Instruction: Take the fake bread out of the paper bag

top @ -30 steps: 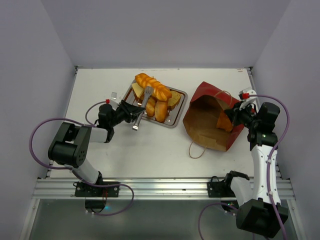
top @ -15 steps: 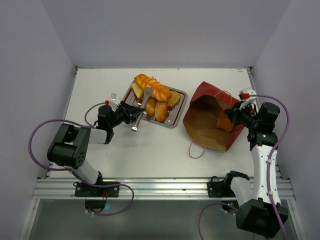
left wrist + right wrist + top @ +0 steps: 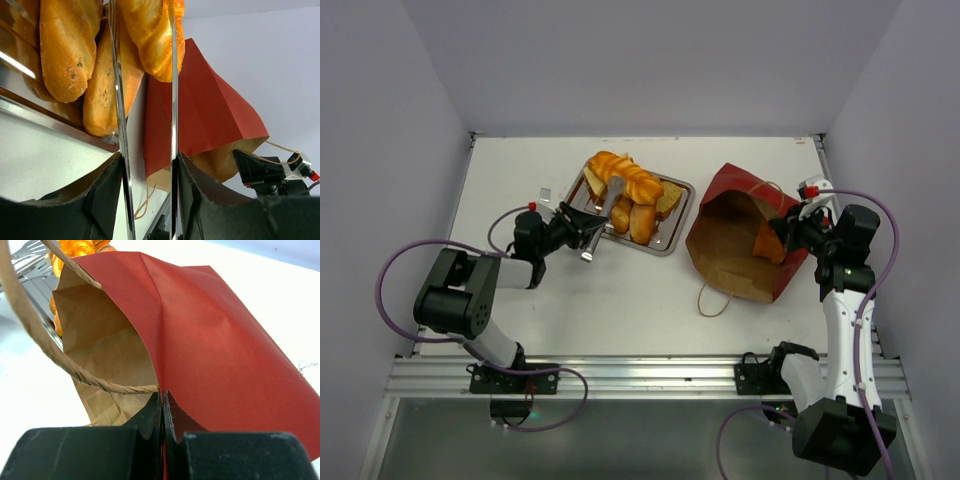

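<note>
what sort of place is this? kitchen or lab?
Likely a lab robot cell: bare white table boxed by blank walls, arms bolted to an aluminium rail, toy bread on a steel tray.

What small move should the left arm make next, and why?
Probably swing the left gripper with its tongs from the tray toward the mouth of the paper bag. The tongs look empty above the bread on the tray, one orange piece shows inside the bag, and the right gripper pinches the bag's rim.
</note>
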Controlling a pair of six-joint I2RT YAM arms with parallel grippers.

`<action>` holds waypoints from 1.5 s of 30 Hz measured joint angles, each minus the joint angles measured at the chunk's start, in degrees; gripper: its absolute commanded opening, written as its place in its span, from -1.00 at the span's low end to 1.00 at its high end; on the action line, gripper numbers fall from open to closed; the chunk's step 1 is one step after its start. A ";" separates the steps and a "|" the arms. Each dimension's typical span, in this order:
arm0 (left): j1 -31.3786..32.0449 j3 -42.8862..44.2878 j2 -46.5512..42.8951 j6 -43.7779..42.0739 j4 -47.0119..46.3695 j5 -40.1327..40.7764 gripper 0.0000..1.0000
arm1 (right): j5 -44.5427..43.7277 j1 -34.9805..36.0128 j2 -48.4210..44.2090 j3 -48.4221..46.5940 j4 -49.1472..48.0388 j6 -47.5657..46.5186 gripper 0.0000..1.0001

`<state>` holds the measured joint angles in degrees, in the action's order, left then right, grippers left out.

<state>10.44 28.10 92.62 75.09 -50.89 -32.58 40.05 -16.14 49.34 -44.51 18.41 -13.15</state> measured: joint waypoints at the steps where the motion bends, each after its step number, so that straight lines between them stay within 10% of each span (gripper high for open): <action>1: -0.07 -0.11 -0.13 -0.09 0.00 -0.02 -0.02 | 0.00 0.00 0.00 0.00 0.00 0.00 -0.98; 45: -2.78 -3.89 -8.68 -5.27 8.68 -1.81 0.02 | 0.02 0.00 0.00 0.00 0.00 0.00 -0.97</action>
<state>7.66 24.21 83.94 69.82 -42.22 -34.39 40.07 -16.14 49.34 -44.51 18.41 -13.15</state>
